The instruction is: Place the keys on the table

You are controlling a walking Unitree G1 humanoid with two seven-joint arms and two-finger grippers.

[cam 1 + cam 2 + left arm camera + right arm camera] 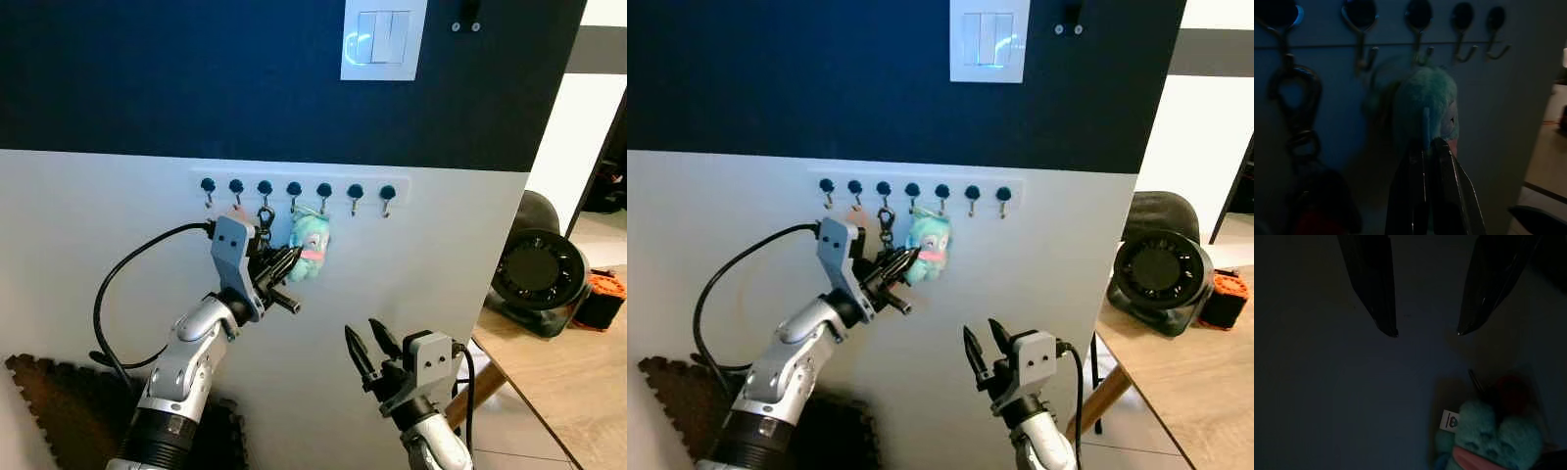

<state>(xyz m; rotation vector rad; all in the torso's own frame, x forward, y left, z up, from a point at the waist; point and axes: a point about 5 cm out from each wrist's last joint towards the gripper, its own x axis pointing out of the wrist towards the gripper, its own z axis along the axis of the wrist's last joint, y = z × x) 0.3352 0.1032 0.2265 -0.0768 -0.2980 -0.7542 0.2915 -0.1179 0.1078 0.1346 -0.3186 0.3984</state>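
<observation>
Fingers [1442,191] of the left gripper [290,260] are pressed together at the lower edge of a teal plush keychain [311,242]; the left wrist view shows their tips meeting on a thin teal strip of the plush, so the gripper is closed on it. The plush hangs from a white hook rail [299,186] fixed to the wall, where the dark blue upper part meets the white lower part. The rail carries seven dark-capped hooks. Just to the robot's left of the plush, a black carabiner clip [265,217] hangs from the neighbouring hook, with a dark bundle beneath it, partly hidden by the left wrist; whether keys are in that bundle cannot be told. The hooks toward the robot's right show nothing hanging on them.

Right gripper [369,350] is held lower and to the right, well apart from the rail, its two fingers [1371,284] spread wide and holding nothing; its wrist view looks up at the plush and a small white tag [1449,420].

Above the rail sits a white light switch [383,38]. At the right, past the wall's edge, a black round fan [539,272] and an orange and black object [602,296] stand near a wooden desk [558,372]. A dark foam mat [49,411] lies on the floor at lower left.
</observation>
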